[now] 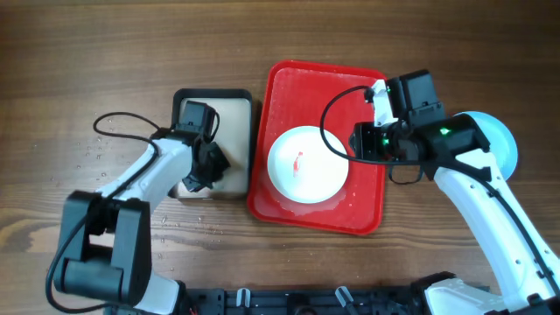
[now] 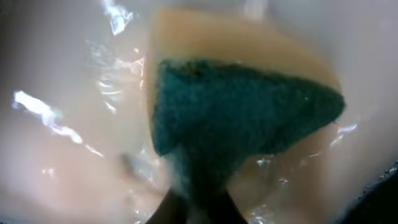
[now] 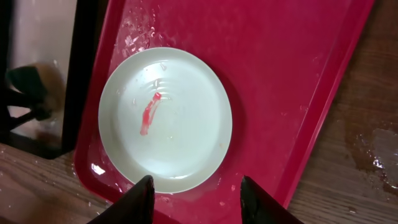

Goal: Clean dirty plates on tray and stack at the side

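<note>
A white plate (image 1: 306, 164) with a red smear in its middle lies on the red tray (image 1: 319, 83); it also shows in the right wrist view (image 3: 165, 118). My right gripper (image 1: 354, 149) hangs open and empty above the tray (image 3: 280, 74) at the plate's right edge, its fingers (image 3: 196, 193) apart. A light turquoise plate (image 1: 505, 144) lies on the table at the far right, mostly hidden under my right arm. My left gripper (image 1: 206, 166) is down in the small beige tray, shut on a green and yellow sponge (image 2: 236, 112).
The black-rimmed beige tray (image 1: 236, 109) stands just left of the red tray and is wet inside (image 2: 68, 143). Water drops lie on the wood left of it (image 1: 92, 157) and right of the red tray (image 3: 379, 149).
</note>
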